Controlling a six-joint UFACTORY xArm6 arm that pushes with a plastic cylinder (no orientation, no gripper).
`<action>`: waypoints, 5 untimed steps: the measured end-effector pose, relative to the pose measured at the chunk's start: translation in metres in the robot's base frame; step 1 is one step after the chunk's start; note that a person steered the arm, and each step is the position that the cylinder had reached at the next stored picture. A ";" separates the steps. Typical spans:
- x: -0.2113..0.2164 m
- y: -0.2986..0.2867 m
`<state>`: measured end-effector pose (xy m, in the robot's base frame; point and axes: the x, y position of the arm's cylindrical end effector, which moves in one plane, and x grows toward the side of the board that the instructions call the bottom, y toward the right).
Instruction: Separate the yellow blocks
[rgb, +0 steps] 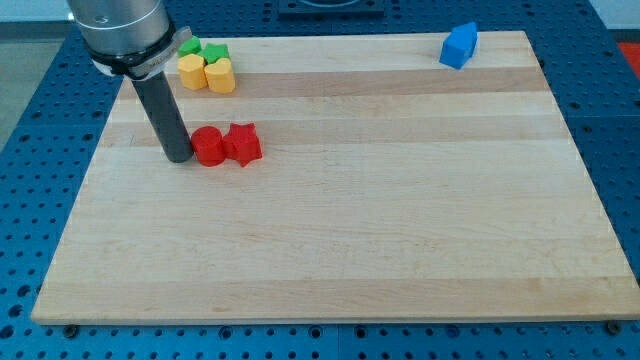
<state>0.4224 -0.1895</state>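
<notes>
Blue pegboard frames a pale wooden board (400, 220) that fills most of the view. Cut off at the view's top, the grey arm (120, 30) hides part of the green blocks (203, 50) in the upper left corner. No fingers exist on this rig; my tip (180, 158) stands on the board, touching the red cylinder (209, 147) on its left side. Just right, the red star (243, 143) touches that cylinder. Both yellow blocks (207, 72) sit pressed together below the green ones, shapes unclear. Two blue blocks (459, 45) lie far right, merged.
</notes>
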 end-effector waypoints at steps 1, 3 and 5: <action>-0.007 -0.014; -0.076 -0.066; -0.136 -0.086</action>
<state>0.2869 -0.2758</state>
